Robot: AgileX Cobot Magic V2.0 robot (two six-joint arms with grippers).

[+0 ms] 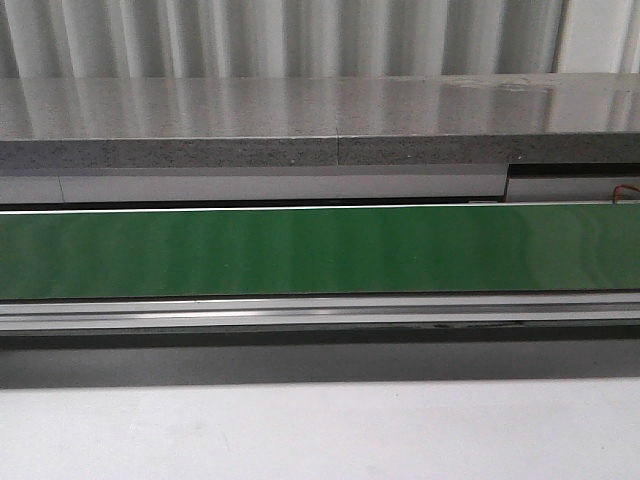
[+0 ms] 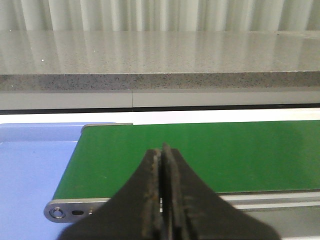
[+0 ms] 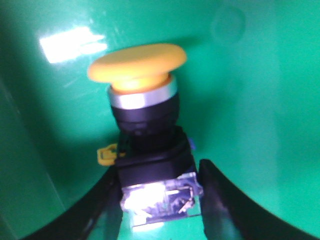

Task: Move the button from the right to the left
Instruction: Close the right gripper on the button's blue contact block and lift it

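In the right wrist view the button [image 3: 145,120] fills the middle, with a round yellow-orange cap, a silver ring and a black body ending in a clear block. My right gripper [image 3: 160,200] has its two dark fingers pressed against either side of that block, inside a green container [image 3: 260,100]. My left gripper [image 2: 161,155] is shut with nothing between its fingers and hovers over the near edge of the green belt [image 2: 225,150], close to the belt's end. The front view shows neither gripper nor the button.
A long green conveyor belt [image 1: 320,250] runs across the front view with a metal rail [image 1: 320,312] along its near side. A grey stone counter [image 1: 300,120] lies behind it. A blue surface [image 2: 30,170] borders the belt's end in the left wrist view.
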